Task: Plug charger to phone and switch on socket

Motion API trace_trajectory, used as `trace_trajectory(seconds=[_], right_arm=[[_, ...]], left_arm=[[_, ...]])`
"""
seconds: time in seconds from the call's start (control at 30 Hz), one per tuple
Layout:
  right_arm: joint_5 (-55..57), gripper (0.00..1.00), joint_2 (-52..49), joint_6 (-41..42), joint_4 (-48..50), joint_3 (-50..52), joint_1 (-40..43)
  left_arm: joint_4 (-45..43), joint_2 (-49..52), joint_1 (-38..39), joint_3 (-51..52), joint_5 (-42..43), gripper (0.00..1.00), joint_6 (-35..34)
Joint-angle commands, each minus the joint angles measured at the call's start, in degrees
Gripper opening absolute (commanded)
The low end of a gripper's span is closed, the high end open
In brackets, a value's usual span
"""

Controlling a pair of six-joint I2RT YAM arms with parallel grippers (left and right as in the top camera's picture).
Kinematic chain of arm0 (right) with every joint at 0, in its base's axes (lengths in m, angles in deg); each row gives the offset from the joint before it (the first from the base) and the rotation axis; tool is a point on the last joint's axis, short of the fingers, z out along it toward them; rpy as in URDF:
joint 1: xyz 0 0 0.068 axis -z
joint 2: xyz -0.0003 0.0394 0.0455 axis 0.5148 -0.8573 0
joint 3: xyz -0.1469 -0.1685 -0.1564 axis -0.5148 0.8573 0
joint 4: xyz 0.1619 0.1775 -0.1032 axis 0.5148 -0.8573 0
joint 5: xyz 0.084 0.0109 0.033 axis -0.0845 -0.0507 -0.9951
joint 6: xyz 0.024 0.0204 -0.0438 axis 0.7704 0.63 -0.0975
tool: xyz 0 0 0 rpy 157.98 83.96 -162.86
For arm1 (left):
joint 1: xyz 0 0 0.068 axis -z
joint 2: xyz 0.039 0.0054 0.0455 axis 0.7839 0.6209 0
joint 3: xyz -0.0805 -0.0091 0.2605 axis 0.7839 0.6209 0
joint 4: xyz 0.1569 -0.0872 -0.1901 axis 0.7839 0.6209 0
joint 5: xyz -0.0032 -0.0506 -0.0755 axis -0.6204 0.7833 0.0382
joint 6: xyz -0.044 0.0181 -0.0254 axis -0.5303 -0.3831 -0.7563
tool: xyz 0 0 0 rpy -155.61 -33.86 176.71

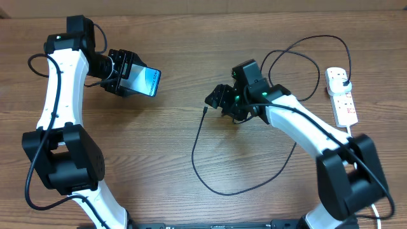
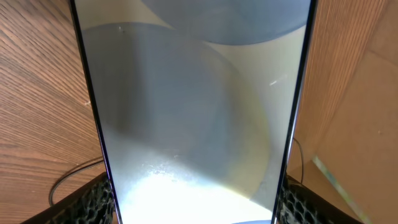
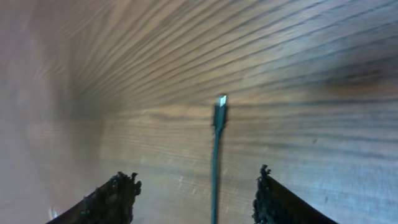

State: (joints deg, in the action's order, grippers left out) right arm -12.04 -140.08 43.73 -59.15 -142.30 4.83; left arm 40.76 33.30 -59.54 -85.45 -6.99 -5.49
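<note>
My left gripper (image 1: 127, 77) is shut on the phone (image 1: 146, 81) and holds it off the table at the upper left, its blue-teal screen showing. In the left wrist view the phone (image 2: 199, 112) fills the frame between my fingers. The charger is a thin black cable (image 1: 210, 175) looping over the table's middle; its connector tip (image 1: 204, 109) lies on the wood just left of my right gripper (image 1: 217, 98). In the right wrist view the tip (image 3: 220, 109) and cable lie between my open fingers (image 3: 196, 186), untouched. The socket (image 1: 341, 95) lies at the far right with the black plug in it.
The socket's thick white cord (image 1: 353, 130) runs down the right side behind my right arm. The black cable also loops across the back (image 1: 299, 63) toward the socket. Bare wooden tabletop (image 1: 152, 152) lies between the two arms.
</note>
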Motion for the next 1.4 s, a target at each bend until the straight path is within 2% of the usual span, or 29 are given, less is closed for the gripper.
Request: trace_trajectory(seconds=[0.0, 0.23, 0.4, 0.7, 1.37], right_arm=[[1.6, 0.56, -2.3, 1.3, 2.1, -0.6, -1.0], [1.5, 0.47, -6.0, 2.9, 4.5, -0.6, -2.0], [1.2, 0.45, -8.4, 3.1, 5.9, -0.6, -2.8], [0.7, 0.44, -12.2, 3.1, 9.4, -0.6, -4.4], [0.5, 0.4, -15.4, 7.3, 9.2, -0.6, -5.0]], left_arm=[[0.0, -0.5, -0.3, -1.7, 0.0, 0.36, -1.0], [0.3, -0.5, -0.3, -1.7, -0.2, 0.36, -1.0], [0.6, -0.5, -0.3, -1.7, -0.2, 0.36, -1.0], [1.3, -0.5, -0.3, -1.7, -1.2, 0.36, -1.0], [1.9, -0.5, -0.3, -1.7, -1.2, 0.36, -0.8]])
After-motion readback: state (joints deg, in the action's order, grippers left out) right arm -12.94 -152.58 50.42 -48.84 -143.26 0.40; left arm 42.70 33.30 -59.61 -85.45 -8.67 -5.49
